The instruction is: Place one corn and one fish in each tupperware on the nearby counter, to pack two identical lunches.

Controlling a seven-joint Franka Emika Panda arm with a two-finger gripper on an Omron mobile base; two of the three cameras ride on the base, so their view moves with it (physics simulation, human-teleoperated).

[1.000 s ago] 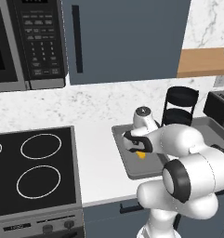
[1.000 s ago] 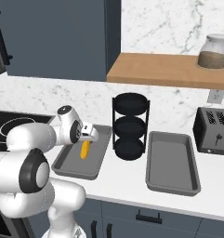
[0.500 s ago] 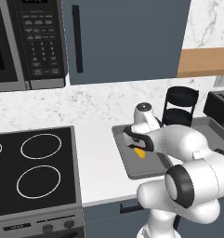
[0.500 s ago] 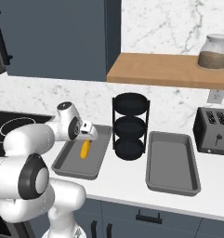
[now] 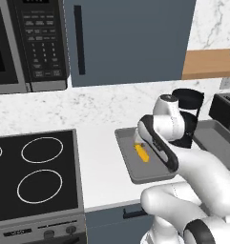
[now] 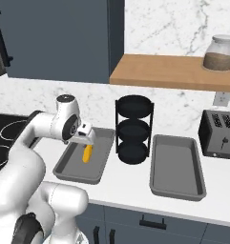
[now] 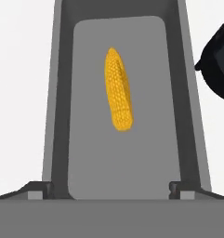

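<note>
Arm bent over the left tray, jaws wide, corn lying inside.

The arm (image 6: pixel 37 126) reaches from the base and folds back down, so the gripper (image 6: pixel 86 137) hangs above the left tupperware (image 6: pixel 68 169) with its jaws spread and nothing between them. A corn (image 7: pixel 118 89) lies flat on that tray's floor, apart from the walls. The second tupperware (image 6: pixel 177 189) sits right of the black rack (image 6: pixel 132 128) on the counter (image 5: pixel 99 162).
</note>
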